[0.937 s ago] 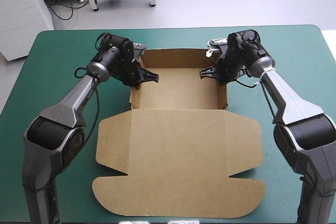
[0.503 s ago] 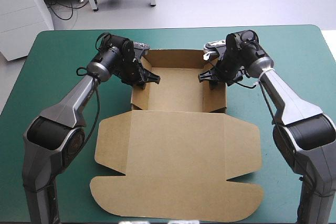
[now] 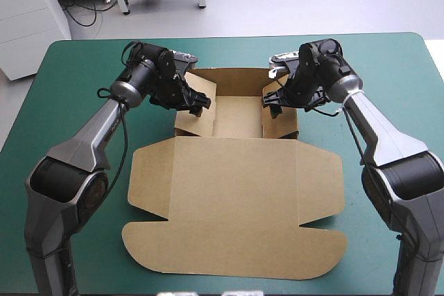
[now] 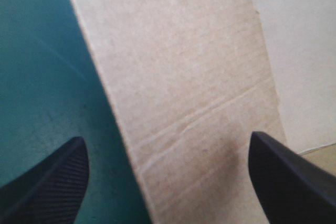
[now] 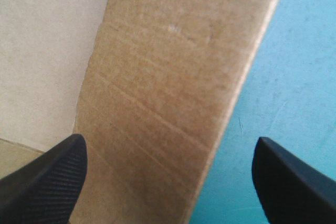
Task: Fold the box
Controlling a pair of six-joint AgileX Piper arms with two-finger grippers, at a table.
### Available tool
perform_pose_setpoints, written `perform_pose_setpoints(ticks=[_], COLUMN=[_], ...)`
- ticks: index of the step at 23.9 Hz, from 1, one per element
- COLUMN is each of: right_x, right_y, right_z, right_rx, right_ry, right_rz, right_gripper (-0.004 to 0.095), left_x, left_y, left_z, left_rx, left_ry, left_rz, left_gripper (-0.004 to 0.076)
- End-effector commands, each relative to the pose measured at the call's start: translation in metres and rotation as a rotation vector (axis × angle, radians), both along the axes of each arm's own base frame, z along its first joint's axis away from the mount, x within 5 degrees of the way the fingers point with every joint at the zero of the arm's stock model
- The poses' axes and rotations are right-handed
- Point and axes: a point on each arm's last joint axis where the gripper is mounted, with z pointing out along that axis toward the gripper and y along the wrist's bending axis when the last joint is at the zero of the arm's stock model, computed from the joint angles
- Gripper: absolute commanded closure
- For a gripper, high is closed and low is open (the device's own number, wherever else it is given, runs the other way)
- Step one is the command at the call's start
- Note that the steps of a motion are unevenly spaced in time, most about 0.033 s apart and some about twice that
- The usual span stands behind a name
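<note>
Box point(image 3: 236, 192) one; left hand point(image 3: 200, 104), right hand point(image 3: 272, 102) spread.

The brown box point(image 3: 236, 171) lies mid-table as an open tray, side walls leaning inward, lid flat.

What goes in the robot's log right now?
box: lid flat | left gripper: open, astride left wall | right gripper: open, astride right wall
</note>
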Motion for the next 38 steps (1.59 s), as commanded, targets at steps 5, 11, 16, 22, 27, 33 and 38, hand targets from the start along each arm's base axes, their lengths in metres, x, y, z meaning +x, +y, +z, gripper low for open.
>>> perform_pose_setpoints(ticks=[5,11,16,22,27,33,38], right_x=[-0.035,-0.055,-0.045,-0.012,0.004,0.008,0.010], right_y=[-0.014,-0.021,-0.017,-0.005,0.001,0.002,0.003], right_z=[0.089,0.120,0.107,0.057,0.030,0.028,0.020], right_rx=[0.068,0.097,0.107,0.076,0.063,0.076,0.068], right_ry=[-0.215,-0.295,-0.260,-0.155,-0.118,-0.133,-0.105], right_rz=[0.004,0.002,-0.027,-0.049,-0.053,-0.072,-0.076], right_gripper=[0.0120,0.0120,0.0122,0.0123,0.0202,0.0396,0.0607], left_x=[-0.047,-0.099,-0.166,-0.226,-0.263,-0.295,-0.311], left_y=[0.019,0.049,0.085,0.111,0.121,0.130,0.136], left_z=[0.112,0.177,0.222,0.164,0.081,0.019,0.010], left_rx=[-0.095,-0.071,-0.018,0.032,0.022,-0.040,-0.053], left_ry=[-0.239,-0.446,-0.625,-0.470,-0.286,-0.263,-0.284], left_rz=[-0.014,-0.050,-0.071,-0.092,-0.092,-0.090,-0.079], left_gripper=[0.0159,0.0347,0.0752,0.0754,0.0754,0.0754,0.0754])
